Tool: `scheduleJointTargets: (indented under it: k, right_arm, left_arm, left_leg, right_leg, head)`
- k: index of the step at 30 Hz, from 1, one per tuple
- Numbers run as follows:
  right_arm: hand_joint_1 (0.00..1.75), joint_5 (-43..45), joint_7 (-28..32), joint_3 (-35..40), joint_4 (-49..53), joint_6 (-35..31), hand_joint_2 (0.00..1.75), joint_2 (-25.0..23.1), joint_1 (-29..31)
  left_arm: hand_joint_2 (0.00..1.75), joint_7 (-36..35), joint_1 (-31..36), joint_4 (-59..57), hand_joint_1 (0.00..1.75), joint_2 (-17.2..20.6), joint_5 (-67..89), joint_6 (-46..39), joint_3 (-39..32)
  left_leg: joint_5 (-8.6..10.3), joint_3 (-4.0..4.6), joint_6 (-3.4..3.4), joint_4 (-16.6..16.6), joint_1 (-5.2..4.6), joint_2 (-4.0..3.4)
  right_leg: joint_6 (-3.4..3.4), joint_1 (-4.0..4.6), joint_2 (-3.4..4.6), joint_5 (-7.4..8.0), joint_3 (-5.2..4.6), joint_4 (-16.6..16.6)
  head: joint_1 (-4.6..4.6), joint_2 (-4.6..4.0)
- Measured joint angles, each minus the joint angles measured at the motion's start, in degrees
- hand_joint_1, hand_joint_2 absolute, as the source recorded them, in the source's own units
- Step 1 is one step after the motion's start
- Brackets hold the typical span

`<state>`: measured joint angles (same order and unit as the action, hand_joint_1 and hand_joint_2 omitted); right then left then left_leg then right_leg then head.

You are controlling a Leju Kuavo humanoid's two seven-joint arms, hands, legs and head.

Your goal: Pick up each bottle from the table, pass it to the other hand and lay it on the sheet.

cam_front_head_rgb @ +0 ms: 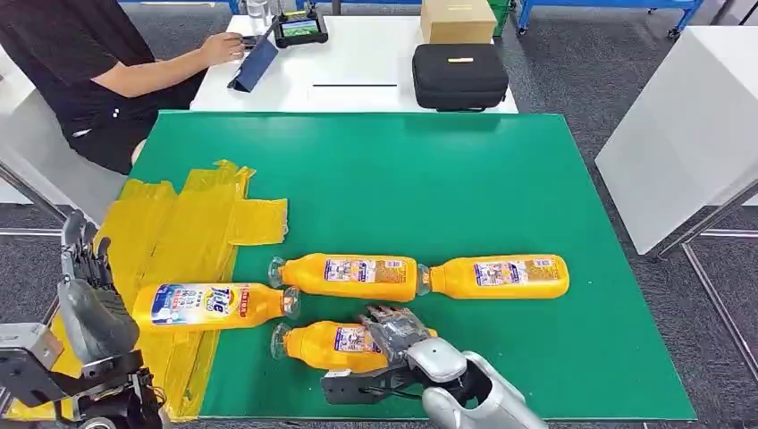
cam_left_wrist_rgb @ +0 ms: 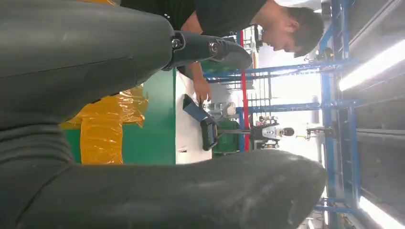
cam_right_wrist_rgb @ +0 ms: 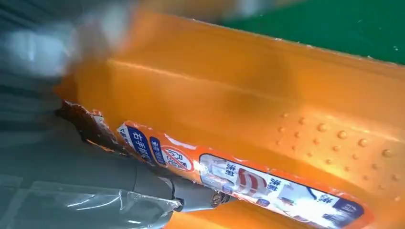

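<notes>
Four orange bottles lie on their sides. One bottle [cam_front_head_rgb: 214,306] rests on the yellow sheet [cam_front_head_rgb: 179,223] at the left of the green table [cam_front_head_rgb: 429,170]. Two more, a middle bottle [cam_front_head_rgb: 344,275] and a right bottle [cam_front_head_rgb: 496,275], lie end to end mid-table. The nearest bottle [cam_front_head_rgb: 326,344] lies on the green surface, and my right hand [cam_front_head_rgb: 398,329] is open around its base end. Up close, this bottle [cam_right_wrist_rgb: 248,109] sits between my fingers [cam_right_wrist_rgb: 143,191]. My left hand [cam_front_head_rgb: 85,286] is raised off the table's left edge, fingers apart and holding nothing; the wrist view shows the left hand [cam_left_wrist_rgb: 71,71] and the sheet [cam_left_wrist_rgb: 102,129].
A person [cam_front_head_rgb: 80,63] sits at the far left by a white table [cam_front_head_rgb: 357,67] holding a tablet [cam_front_head_rgb: 299,27], a black case [cam_front_head_rgb: 459,76] and a cardboard box [cam_front_head_rgb: 456,20]. Another white table [cam_front_head_rgb: 688,125] stands to the right.
</notes>
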<state>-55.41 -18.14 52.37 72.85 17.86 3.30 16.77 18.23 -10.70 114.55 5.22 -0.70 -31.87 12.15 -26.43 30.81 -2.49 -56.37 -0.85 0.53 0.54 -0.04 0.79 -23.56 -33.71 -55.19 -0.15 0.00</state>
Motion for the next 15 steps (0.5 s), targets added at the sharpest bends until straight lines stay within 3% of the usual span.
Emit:
scheduleJointTargets:
  k: [4, 5, 6, 7, 15]
  right_arm:
    - [0.00, -0.50, -0.13, 0.24, -0.48, 0.00, 1.75, 0.13, 0.27]
    - [0.24, -0.81, -0.22, 0.24, -0.55, 0.00, 1.75, 0.13, 0.29]
    - [1.66, -1.05, -0.31, 0.24, -0.66, 0.00, 1.75, 0.13, 0.29]
    - [1.75, -1.18, -0.37, 0.24, -0.70, 0.00, 1.75, 0.13, 0.28]
    - [1.75, 0.00, -0.37, 0.04, -0.41, 0.02, 1.75, 1.38, -0.65]
  left_arm:
    - [0.00, 0.00, 0.09, -0.04, 0.00, 0.00, -0.37, 0.00, 0.00]
    - [0.00, 0.00, 0.36, -0.17, 0.00, 0.00, -0.61, 0.00, 0.02]
    - [0.00, 0.00, 0.72, -0.33, 0.00, 0.00, -0.81, 0.00, 0.02]
    - [0.00, 0.00, 0.92, -0.42, 0.00, 0.00, -1.14, -0.04, 0.02]
    - [0.00, 1.03, 2.41, -1.77, 0.00, 0.50, -3.61, -0.55, 0.11]
  left_leg:
    - [0.00, -0.13, 0.00, 0.00, 0.00, -0.02]
    - [0.00, -0.14, 0.00, 0.00, 0.00, -0.02]
    - [0.00, -0.16, 0.00, 0.00, 0.00, -0.01]
    - [0.00, -0.19, 0.00, 0.00, 0.00, -0.01]
    - [-0.04, -0.46, 0.02, 0.00, 0.00, -0.06]
  right_leg:
    - [0.00, 0.00, 0.00, 0.00, 0.11, 0.00]
    - [0.00, 0.00, 0.00, 0.00, 0.12, 0.00]
    - [0.00, 0.00, 0.00, 0.00, 0.14, 0.00]
    - [0.00, 0.00, 0.00, 0.00, 0.17, 0.00]
    - [-0.01, 0.02, 0.02, -0.01, 0.39, 0.02]
  head:
    - [-0.02, 0.00]
    - [-0.02, 0.00]
    - [0.00, 0.00]
    - [-0.02, 0.00]
    - [-0.02, 0.00]
